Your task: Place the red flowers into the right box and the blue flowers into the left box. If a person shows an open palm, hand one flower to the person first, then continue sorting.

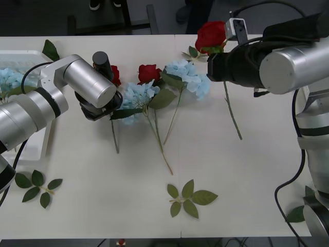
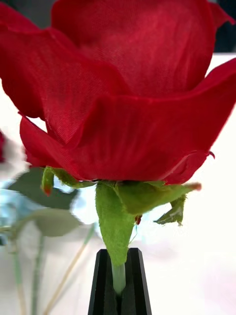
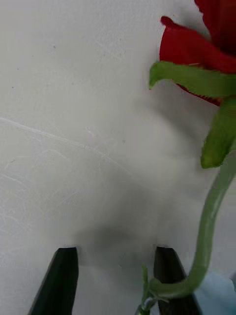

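My right gripper (image 1: 218, 50) is shut on a red flower (image 1: 211, 35) just under its bloom (image 2: 123, 98), holding it above the table's far side with the stem hanging down. My left gripper (image 3: 115, 280) is open and low over the table, with another red flower's stem (image 3: 211, 221) lying against one finger. That rose (image 1: 114, 75) lies beside the left wrist. A third red flower (image 1: 149, 72) and two blue flowers (image 1: 138, 95) (image 1: 188, 75) lie mid-table. The left box (image 1: 23, 55) holds a blue flower (image 1: 7, 79). The right box and any open palm are out of view.
Loose green leaf sprigs lie near the front centre (image 1: 189, 198) and the front left (image 1: 36, 186). Another leaf (image 1: 50, 50) rests by the left box's far corner. Another leaf sprig lies at the front right, partly hidden by the right arm.
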